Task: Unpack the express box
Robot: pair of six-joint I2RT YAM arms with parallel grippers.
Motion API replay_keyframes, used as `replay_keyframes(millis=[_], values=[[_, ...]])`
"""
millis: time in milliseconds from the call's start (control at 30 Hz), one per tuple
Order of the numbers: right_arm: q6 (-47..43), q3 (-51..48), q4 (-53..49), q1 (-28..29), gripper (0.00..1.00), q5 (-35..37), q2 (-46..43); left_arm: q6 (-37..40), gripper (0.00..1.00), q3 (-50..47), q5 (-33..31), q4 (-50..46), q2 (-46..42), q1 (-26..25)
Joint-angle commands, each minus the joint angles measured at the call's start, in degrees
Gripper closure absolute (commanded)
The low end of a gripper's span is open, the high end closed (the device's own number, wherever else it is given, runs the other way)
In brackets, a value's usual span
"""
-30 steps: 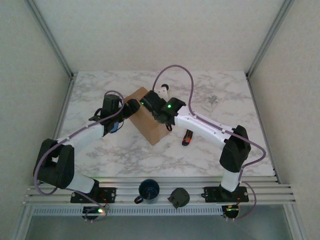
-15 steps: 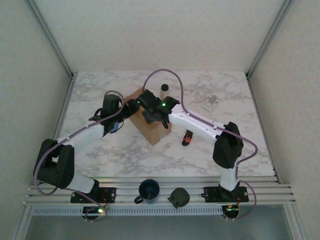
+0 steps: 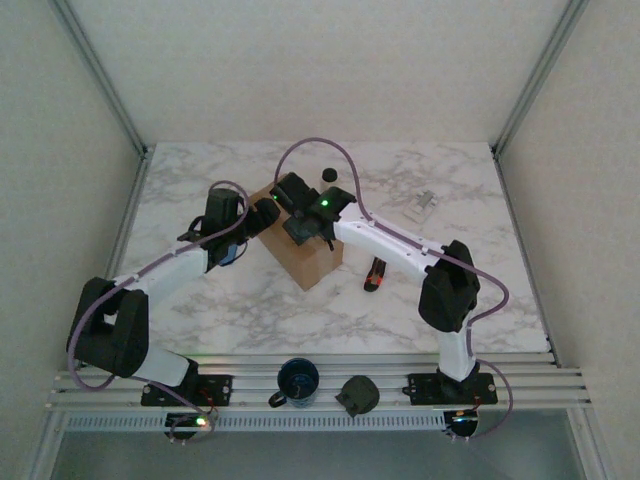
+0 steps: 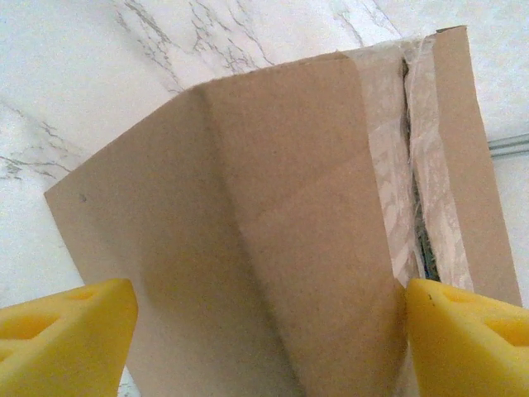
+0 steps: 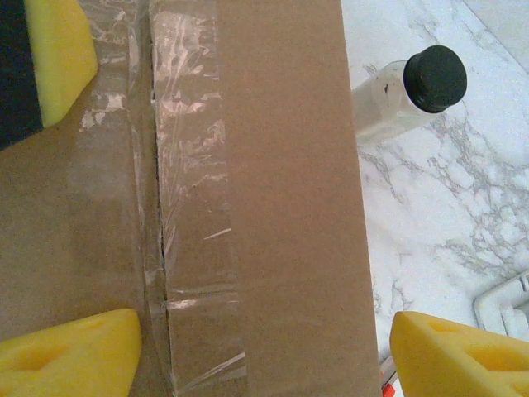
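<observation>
STEP: tape seam slit, flaps not yet opened | left tool [image 4: 269, 339] spread astride box [image 3: 305, 258] corner, grip unclear | box centre frame, mid-counter [image 3: 200, 300] | right tool [image 5: 264, 356] released above tape [image 5: 186, 207] | NEXT: probably needs fingertip lined on seam to pry flaps

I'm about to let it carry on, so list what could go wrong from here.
1. The bottle stands right beside the express box; a shove from the right tool could topple it.
2. The tape along the seam may still bond; lifting there might drag the whole box.
</observation>
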Motion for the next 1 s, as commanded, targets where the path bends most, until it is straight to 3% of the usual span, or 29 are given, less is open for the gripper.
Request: replay_keyframes(millis=[0,300,467,833,967], values=[[-1.4,0.3,-1.5,-0.8,0.22,5.9,3.4,2.3,0.19,-2.1,-2.9,-13.0,1.7,0.1],[0.9,-2.2,1.5,-0.8,0.25,14.8,5.1,2.5,0.19,-2.2,-3.0,-13.3,1.4,0.1],[-0.3,-3.8,4.5,-0.9,0.27,14.1,5.2,2.7,0.19,-2.1,-3.0,-13.4,1.3,0.1],[-2.9,-3.5,1.5,-2.2,0.27,-0.9,7.7,3.1,0.19,-1.9,-3.3,-13.8,1.0,0.2],[-3.1,-2.9,-0.4,-3.3,0.31,-3.6,9.9,3.2,0.19,-1.9,-3.4,-13.8,1.2,0.2]])
